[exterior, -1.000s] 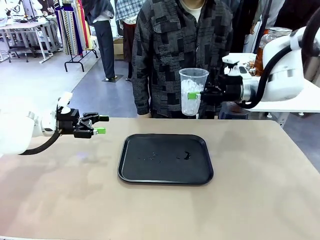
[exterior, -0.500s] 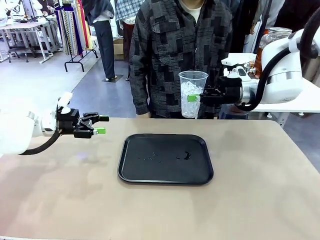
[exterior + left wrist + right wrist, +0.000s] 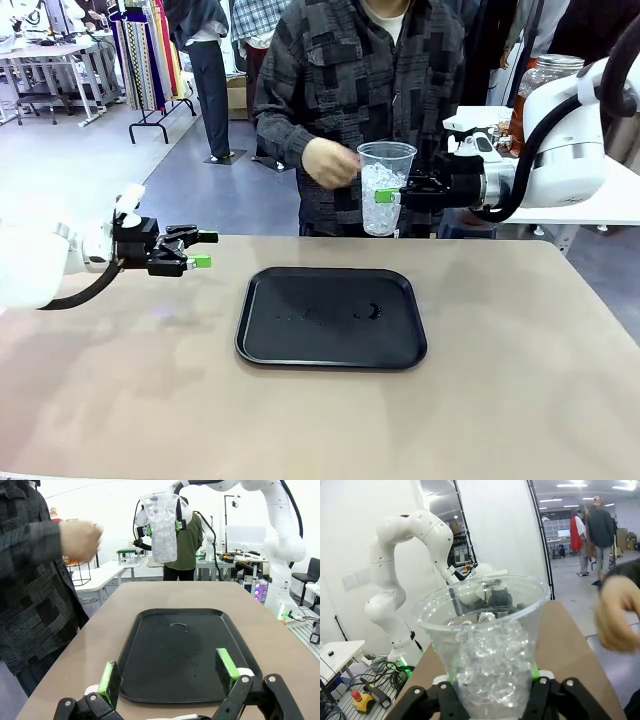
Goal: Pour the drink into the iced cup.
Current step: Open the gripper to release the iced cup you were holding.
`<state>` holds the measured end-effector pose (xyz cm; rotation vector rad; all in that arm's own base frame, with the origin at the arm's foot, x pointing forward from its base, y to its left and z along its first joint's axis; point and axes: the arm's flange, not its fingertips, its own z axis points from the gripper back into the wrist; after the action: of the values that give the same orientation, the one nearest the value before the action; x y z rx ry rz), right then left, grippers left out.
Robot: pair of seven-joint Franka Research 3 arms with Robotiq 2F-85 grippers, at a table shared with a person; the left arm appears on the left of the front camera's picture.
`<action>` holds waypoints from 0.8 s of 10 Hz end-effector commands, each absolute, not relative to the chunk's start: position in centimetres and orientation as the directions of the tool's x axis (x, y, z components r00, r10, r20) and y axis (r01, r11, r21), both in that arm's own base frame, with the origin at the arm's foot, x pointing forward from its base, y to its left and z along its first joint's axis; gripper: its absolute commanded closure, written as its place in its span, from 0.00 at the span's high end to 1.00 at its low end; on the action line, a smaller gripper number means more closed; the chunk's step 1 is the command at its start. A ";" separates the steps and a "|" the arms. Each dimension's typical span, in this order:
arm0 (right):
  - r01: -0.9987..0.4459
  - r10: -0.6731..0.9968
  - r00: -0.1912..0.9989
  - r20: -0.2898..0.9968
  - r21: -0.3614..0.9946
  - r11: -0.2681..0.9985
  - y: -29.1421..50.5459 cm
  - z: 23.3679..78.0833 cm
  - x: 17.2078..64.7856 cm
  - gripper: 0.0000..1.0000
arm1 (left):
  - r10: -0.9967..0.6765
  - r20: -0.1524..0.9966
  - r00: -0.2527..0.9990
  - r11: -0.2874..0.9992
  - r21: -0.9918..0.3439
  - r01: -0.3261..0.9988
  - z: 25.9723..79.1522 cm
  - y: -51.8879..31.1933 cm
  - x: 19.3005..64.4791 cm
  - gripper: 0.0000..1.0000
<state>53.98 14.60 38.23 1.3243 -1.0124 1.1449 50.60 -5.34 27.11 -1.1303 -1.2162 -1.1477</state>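
Appearing beside iced cup [image 3: 388, 214], person's hand [image 3: 328, 162] newly raised, right claw [image 3: 387, 192] clamped on it, left claw [image 3: 205, 250] gaping, empty.

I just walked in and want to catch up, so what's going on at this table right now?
The robot's right hand holds a clear cup of ice in the air at the far side of the table. The person's hand is raised beside its rim. The left hand hangs open and empty left of the black tray. The jar of amber drink stands on a side table behind the right arm; nothing is poured yet.
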 end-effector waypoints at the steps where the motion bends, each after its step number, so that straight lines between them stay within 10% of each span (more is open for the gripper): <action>1: -0.983 0.032 0.162 0.986 0.164 -0.080 14.6 38.8 53.9 0.60 | -0.029 0.999 0.014 0.087 -0.012 0.996 27.3 -5.4 50.6 1.00; 8: -0.983 0.032 0.162 0.986 0.164 -0.080 14.6 38.8 53.9 0.60 | -0.029 0.999 0.014 0.087 -0.012 0.996 27.3 -5.4 50.6 1.00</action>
<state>53.98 14.59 38.23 1.3241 -1.0125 1.1448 50.60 -5.34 27.11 -1.1303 -1.2162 -1.1477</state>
